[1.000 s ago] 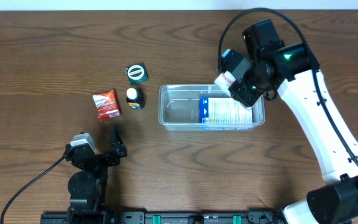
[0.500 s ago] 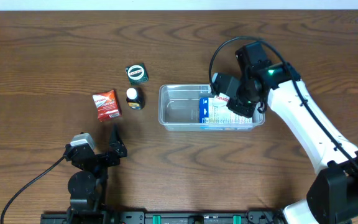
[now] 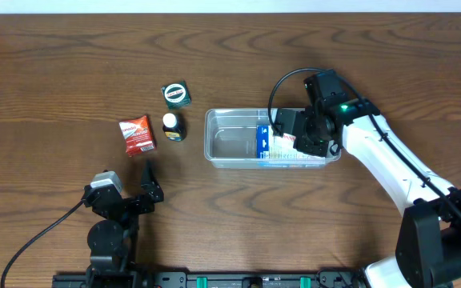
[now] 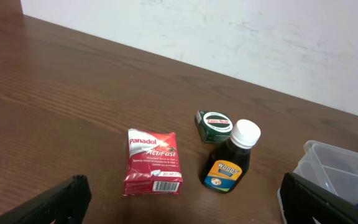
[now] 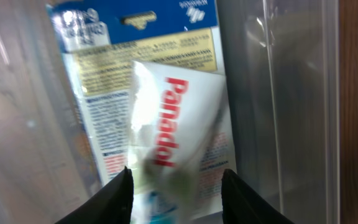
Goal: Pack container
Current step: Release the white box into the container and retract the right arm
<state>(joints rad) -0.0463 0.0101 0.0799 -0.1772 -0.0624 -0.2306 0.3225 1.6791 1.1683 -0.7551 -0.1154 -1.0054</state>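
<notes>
The clear plastic container point(image 3: 214, 117) lies at the table's middle, and its corner shows in the left wrist view point(image 4: 335, 163). A blue and white flat packet point(image 3: 264, 144) lies in its right half. My right gripper point(image 3: 286, 133) is low over that half, shut on a white Panadol box point(image 5: 173, 124) that sits between its fingers point(image 5: 176, 186) just above the packet point(image 5: 135, 25). The container's wall point(image 5: 272, 93) is to the right. My left gripper point(image 3: 146, 186) is open and empty near the front edge, its jaws wide apart point(image 4: 179, 211).
A red Panadol ActiFast box point(image 3: 138, 134) point(image 4: 152, 162), a dark Woods bottle with a white cap point(image 3: 172, 126) point(image 4: 229, 165) and a small green tin point(image 3: 177, 94) point(image 4: 213, 124) stand left of the container. A white wall runs behind the table.
My right gripper has moved straight down with the white box, from above the container's right half to low inside it. The left arm has not moved.
</notes>
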